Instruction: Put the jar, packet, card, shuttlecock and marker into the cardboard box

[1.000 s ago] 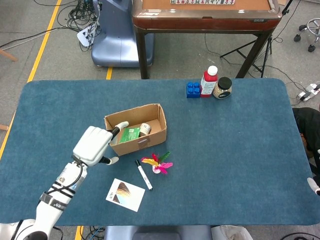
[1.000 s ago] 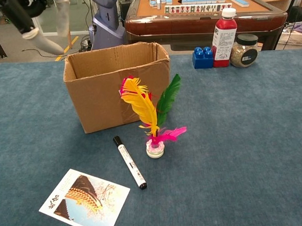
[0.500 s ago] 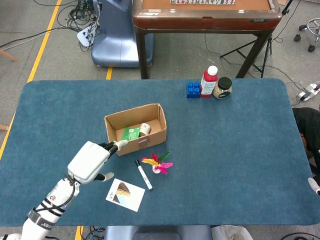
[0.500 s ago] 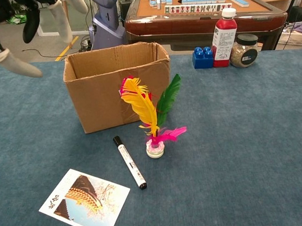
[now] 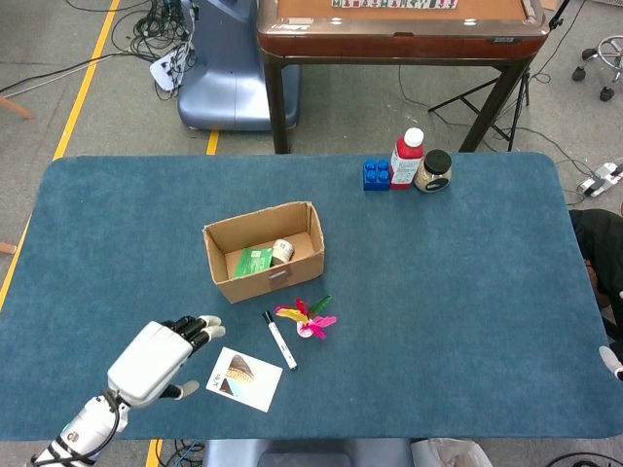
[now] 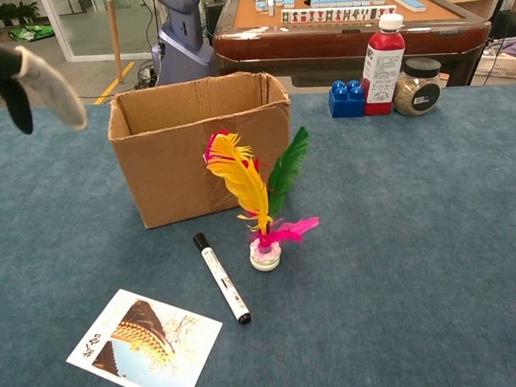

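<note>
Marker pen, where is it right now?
The marker lies on the table in front of the cardboard box, between the card and the shuttlecock.

The table at the centre of the frame is covered with matt blue cloth, a little rough. The cardboard box is plain brown, matt. The card is glossy paper. The shuttlecock has soft feathers.

Open brown cardboard box on blue cloth, small jar on its side and green packet inside, feathered shuttlecock upright just before it, white black-capped marker lying beside, picture card flat nearest the front edge
</note>
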Controlling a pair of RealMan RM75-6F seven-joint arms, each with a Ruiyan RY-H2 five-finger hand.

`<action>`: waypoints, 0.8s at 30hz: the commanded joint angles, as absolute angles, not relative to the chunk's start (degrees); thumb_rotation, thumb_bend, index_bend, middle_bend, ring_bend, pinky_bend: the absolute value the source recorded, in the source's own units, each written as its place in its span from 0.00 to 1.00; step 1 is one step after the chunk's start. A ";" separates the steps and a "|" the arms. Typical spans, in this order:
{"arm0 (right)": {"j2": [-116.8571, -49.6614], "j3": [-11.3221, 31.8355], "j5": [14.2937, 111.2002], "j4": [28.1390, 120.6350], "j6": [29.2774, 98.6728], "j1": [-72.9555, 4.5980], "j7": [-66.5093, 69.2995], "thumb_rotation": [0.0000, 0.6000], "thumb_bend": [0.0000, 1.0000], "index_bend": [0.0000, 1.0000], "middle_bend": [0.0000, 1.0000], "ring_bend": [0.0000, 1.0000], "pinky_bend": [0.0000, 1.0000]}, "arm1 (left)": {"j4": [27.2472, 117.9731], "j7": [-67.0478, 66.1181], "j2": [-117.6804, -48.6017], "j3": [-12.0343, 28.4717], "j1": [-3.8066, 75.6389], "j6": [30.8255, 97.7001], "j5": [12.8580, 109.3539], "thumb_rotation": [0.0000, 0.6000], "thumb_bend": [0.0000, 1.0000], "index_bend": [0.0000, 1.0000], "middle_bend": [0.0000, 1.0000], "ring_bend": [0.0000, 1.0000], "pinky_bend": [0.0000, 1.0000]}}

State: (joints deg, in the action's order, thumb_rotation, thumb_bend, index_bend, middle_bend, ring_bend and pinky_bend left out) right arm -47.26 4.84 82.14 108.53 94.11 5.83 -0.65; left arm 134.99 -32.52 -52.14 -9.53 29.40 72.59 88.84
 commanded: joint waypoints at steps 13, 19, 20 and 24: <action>-47.49 5.02 81.50 108.67 94.27 5.91 -1.28 1.00 0.19 0.26 0.35 0.26 0.39 | 124.17 -29.31 -59.32 -10.72 21.01 74.78 95.91 1.00 0.06 0.37 0.44 0.48 0.64; -47.48 5.02 81.38 108.66 94.09 5.85 -1.41 1.00 0.19 0.26 0.35 0.26 0.39 | 119.01 -28.17 -63.44 -11.06 18.41 75.14 97.01 1.00 0.06 0.38 0.58 0.60 0.77; -47.50 5.02 81.39 108.67 94.10 5.85 -1.45 1.00 0.19 0.26 0.35 0.26 0.39 | 118.40 -28.00 -63.87 -11.14 18.08 75.13 97.08 1.00 0.06 0.38 0.59 0.61 0.78; -47.58 5.03 81.24 108.64 93.83 5.72 -1.69 1.00 0.19 0.26 0.35 0.26 0.39 | 115.59 -27.23 -65.74 -11.37 16.70 75.08 97.33 1.00 0.06 0.39 0.62 0.66 0.83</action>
